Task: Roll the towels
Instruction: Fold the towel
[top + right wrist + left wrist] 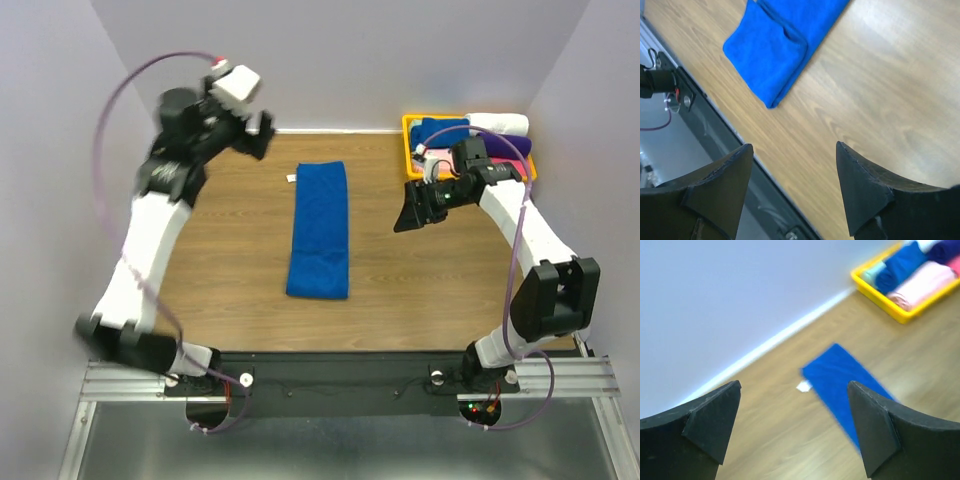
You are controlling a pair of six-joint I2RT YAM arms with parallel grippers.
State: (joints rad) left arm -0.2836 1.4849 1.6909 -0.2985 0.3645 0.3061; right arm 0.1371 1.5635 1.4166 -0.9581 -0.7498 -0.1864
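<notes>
Black fingers of the left gripper [794, 387] fill the bottom of its wrist view, spread wide with nothing between them; we read it as released. Likewise the right gripper [794, 147] stands with its fingers apart over bare wood, grasping nothing. From above, we see the left gripper raised at the upper left of the frame, near the back wall, and the right gripper hanging right of centre, near the tray's lower left corner.

One royal-blue cloth towel [320, 230] lies flat and unrolled at the centre of the wooden table [220, 270]. It is a long narrow strip running up and down the frame, well apart from both grippers. A small white tag [291, 179] sticks out at its upper left corner.

At the upper right sits a yellow plastic tray [407, 135]. Inside it we find a second royal-blue towel [902, 265], apparently rolled, at the tray's left end in the overhead view. A small teal towel [872, 274] is tucked beside it and a pink rolled towel [922, 285] touches it. A purple towel [945, 249] and a white towel [500, 122] also lie in the tray.
</notes>
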